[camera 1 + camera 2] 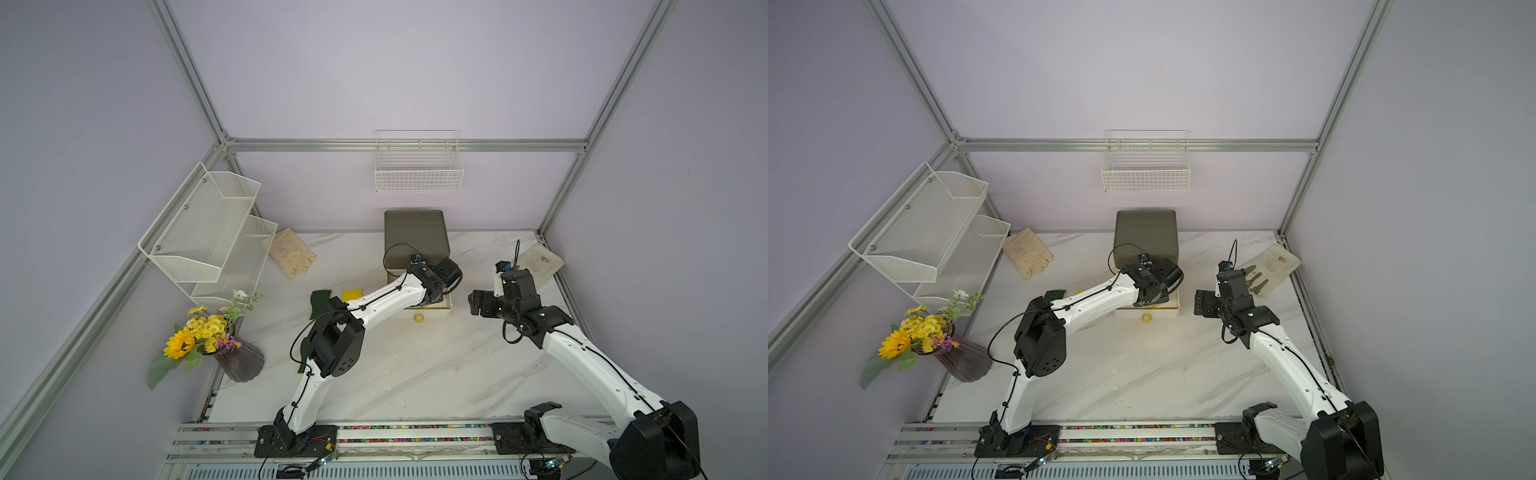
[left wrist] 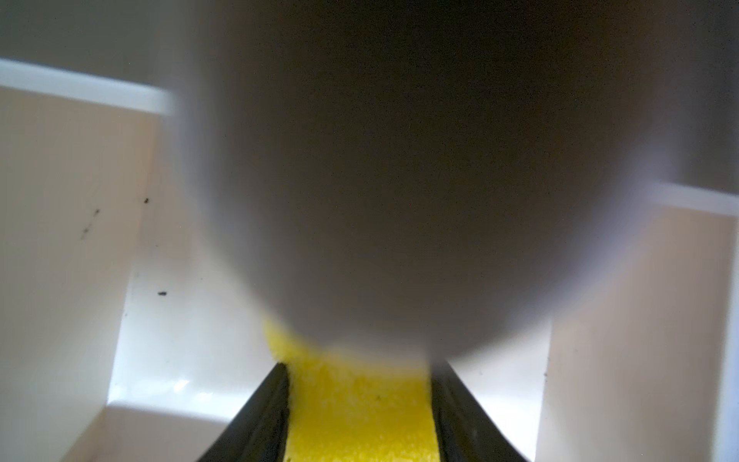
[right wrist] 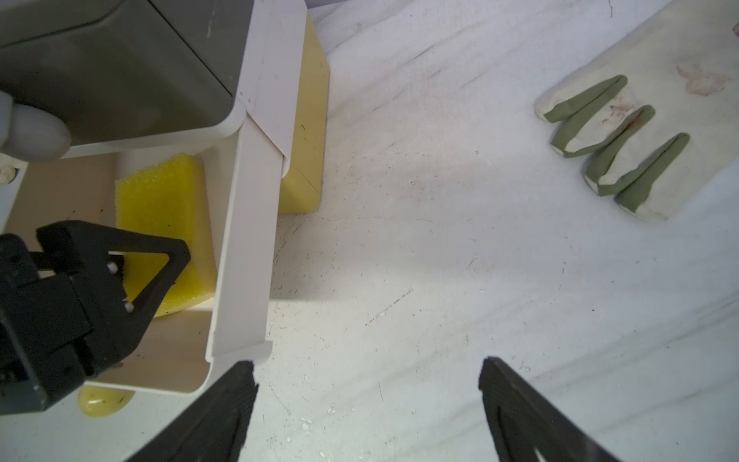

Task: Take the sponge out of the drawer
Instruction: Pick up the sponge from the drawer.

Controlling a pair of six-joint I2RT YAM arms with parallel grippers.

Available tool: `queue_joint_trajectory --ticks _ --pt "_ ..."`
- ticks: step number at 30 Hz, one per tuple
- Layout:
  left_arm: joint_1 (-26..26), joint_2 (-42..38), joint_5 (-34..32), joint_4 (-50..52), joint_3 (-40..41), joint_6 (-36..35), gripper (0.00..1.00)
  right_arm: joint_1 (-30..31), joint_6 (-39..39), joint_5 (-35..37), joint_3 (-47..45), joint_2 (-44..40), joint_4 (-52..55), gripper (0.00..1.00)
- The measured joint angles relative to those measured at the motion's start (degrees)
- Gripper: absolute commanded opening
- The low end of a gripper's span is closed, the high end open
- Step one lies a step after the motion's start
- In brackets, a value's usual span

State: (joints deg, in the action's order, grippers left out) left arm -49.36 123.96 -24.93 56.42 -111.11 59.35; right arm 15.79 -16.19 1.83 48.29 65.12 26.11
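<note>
**Q:** Where does the sponge lie?
**A:** The yellow sponge (image 3: 160, 192) rests on the floor of the open cream drawer (image 3: 244, 240), which projects from beneath the olive cabinet (image 1: 415, 232). It is not yet lifted out.

**Q:** How does each pincer stand, and why?
**A:** The left pincer (image 2: 360, 372) reaches down into the drawer. Its jaws press on opposite sides of the sponge, pinching it. It probably enters from above because the drawer walls block any sideways approach. The right pincer (image 3: 366, 362) hovers spread and empty over the counter (image 3: 440, 240) just beside the drawer, likely to leave the lift path clear.
</note>
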Motion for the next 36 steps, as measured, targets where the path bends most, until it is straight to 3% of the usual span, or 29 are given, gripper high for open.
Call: queue_joint_trajectory --ticks 36 --pt "0.0 -6.0 3.0 3.5 -3.0 -3.1 0.59 0.0 0.0 -0.2 0.0 0.0 0.0 0.92"
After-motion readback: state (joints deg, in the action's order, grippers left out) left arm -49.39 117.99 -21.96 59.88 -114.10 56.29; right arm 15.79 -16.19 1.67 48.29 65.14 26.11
